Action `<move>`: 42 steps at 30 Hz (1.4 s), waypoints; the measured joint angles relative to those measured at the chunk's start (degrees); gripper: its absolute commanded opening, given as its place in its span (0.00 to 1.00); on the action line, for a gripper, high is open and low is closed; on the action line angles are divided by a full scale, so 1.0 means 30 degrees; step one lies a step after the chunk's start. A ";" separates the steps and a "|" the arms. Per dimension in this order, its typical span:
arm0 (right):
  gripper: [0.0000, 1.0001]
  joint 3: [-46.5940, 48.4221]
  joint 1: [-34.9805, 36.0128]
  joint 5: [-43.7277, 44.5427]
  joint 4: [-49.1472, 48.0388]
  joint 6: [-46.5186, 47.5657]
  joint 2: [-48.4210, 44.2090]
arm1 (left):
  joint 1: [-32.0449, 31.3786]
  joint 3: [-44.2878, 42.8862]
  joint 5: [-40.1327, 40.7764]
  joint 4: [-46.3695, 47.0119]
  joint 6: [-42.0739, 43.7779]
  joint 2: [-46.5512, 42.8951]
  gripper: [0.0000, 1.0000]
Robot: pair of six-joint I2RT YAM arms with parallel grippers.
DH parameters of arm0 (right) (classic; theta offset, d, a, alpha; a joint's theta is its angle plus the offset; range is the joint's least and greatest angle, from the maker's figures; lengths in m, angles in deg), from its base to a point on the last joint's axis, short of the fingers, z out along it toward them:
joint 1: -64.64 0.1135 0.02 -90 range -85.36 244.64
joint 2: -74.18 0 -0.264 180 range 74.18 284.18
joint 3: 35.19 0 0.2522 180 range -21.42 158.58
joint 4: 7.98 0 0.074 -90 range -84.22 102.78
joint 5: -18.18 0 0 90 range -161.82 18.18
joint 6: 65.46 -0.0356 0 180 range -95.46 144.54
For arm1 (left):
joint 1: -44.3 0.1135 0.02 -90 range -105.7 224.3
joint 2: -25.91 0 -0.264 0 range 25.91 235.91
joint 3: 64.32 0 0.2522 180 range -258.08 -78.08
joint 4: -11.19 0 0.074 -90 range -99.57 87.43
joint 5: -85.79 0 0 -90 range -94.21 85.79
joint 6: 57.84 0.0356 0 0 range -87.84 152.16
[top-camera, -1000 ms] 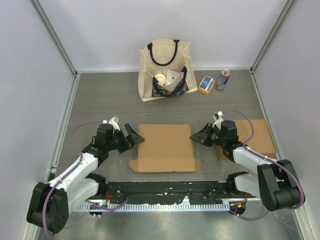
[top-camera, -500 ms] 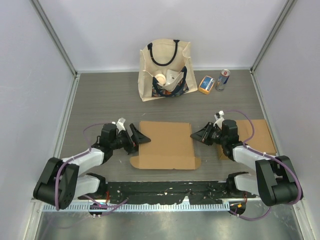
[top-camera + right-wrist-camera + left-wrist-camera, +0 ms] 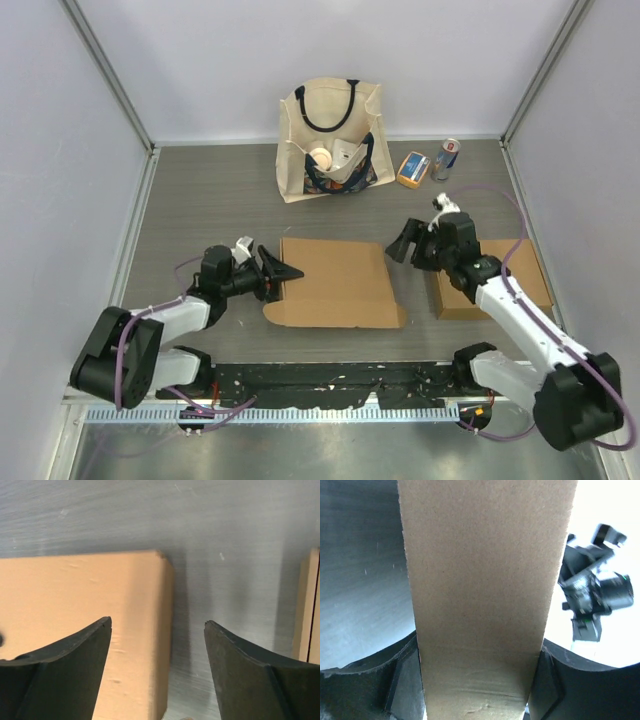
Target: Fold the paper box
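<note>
Right arm (image 3: 505,305) has lifted, jaws apart; left jaws straddle the paper box (image 3: 335,285) edge, grip unclear.

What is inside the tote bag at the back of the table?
In the tote bag, a pale round item and a white packet show at the opening. Whatever lies deeper is covered by the bag itself.

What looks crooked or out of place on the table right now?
The flat cardboard box lies slightly askew, its left edge between the fingers of the left end effector. Nothing looks spilled or torn.
</note>
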 measured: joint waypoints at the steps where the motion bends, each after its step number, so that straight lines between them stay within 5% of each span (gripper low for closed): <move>1: 0.85 0.1151 0.0838 0.1056 0.1020 0.0634 -0.0299 | 0.0015 -0.0015 0.0073 -0.0736 -0.0627 -0.0386 0.50; 4: 0.87 0.5872 0.5450 0.4903 0.2951 0.3242 -0.0750 | 0.0160 -0.0022 0.0153 -0.2929 -0.2973 -0.1836 0.42; 8: 0.89 0.8655 1.2713 0.6710 0.3453 0.6521 -0.0619 | 0.0372 -0.0022 0.0189 -0.6098 -0.6506 -0.4014 0.45; 10: 0.91 0.9296 1.5926 0.7461 0.3905 0.8313 -0.0240 | 0.0386 -0.0022 0.0248 -0.8065 -0.8160 -0.5442 0.36; 14: 0.94 1.0185 1.9526 0.8072 0.5311 1.1861 0.1246 | 0.0386 -0.0335 -0.0270 -1.0746 -1.0316 -0.6433 0.32; 21: 0.95 1.1482 1.9832 0.8247 0.7337 1.6014 0.3810 | 0.0386 -0.1778 -0.0918 -1.3486 -1.1475 -0.5741 0.34; 35: 0.95 1.1803 1.9875 0.9333 0.6870 1.9948 0.6390 | 0.0408 -0.1785 -0.1348 -1.3879 -1.1948 -0.5705 0.43; 41: 0.82 1.1664 1.9904 1.0280 0.6295 2.0669 0.6965 | 0.0532 -0.1792 -0.1115 -1.3748 -1.2349 -0.5566 0.57; 42: 0.79 1.1453 1.9926 1.0440 0.6054 2.0742 0.6987 | 0.0532 -0.1792 -0.1056 -1.3639 -1.2393 -0.5566 0.65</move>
